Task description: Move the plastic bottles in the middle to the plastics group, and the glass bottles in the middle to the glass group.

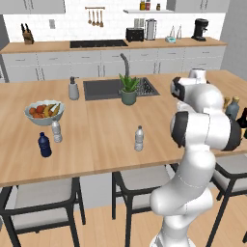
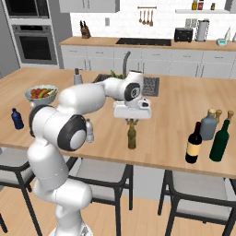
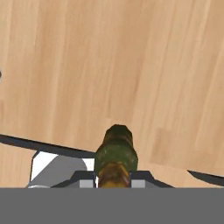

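The olive-brown beer bottle (image 2: 132, 135) stands upright just right of the middle of the right base view, near the front edge of the wooden counter (image 2: 179, 108), its neck clamped in the closed hand (image 2: 132, 120) that comes down on it from above. In the hand view the bottle (image 3: 115, 154) rises at bottom centre, between the fingertips. Whether its base touches the counter I cannot tell.

At the lower right of the right base view, the dark wine bottle (image 2: 193, 144) with a cream label stands beside a green bottle (image 2: 220, 141), with the grey-blue bottle (image 2: 209, 125) just behind them.

In the left base view a clear water bottle (image 1: 139, 139) stands alone at centre. At the left of that frame, the navy-blue bottle (image 1: 44, 145) and another clear water bottle (image 1: 57, 131) stand together, in front of a fruit bowl (image 1: 45, 113).
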Available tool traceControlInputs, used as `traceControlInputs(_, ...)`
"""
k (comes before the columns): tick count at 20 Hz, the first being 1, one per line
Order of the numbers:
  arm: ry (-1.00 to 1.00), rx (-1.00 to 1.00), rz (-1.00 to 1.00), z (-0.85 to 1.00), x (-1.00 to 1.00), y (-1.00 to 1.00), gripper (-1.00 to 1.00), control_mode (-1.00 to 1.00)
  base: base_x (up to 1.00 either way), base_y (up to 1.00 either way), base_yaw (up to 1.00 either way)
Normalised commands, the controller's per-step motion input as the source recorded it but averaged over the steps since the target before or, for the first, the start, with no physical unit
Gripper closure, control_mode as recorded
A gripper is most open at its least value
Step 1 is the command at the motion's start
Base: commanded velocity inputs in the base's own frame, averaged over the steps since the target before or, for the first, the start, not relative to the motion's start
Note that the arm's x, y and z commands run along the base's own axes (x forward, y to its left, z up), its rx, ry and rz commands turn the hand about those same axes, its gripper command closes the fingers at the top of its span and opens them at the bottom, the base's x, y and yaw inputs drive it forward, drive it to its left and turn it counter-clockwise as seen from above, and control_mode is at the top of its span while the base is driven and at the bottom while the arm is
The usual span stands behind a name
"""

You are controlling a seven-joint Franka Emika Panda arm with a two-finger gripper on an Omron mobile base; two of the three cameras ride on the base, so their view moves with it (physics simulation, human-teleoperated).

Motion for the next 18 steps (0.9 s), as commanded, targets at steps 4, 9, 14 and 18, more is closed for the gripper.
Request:
traceControlInputs(4, 0.0, 0.0, -0.01, 0.05, -0.14, -0.69, 1.0, -1.0, 0.0, 0.0, 0.0)
traceControlInputs(9, 0.0, 0.0, -0.02, 0.0, -0.01, -0.62, 1.0, -1.0, 0.0, 0.0, 0.0)
traceControlInputs(14, 0.0, 0.0, 0.0, 0.0, -0.01, -0.65, 1.0, -1.0, 0.0, 0.0, 0.0)
traceControlInputs(18, 0.0, 0.0, 0.0, 0.0, 0.0, -0.62, 1.0, -1.0, 0.0, 0.0, 0.0)
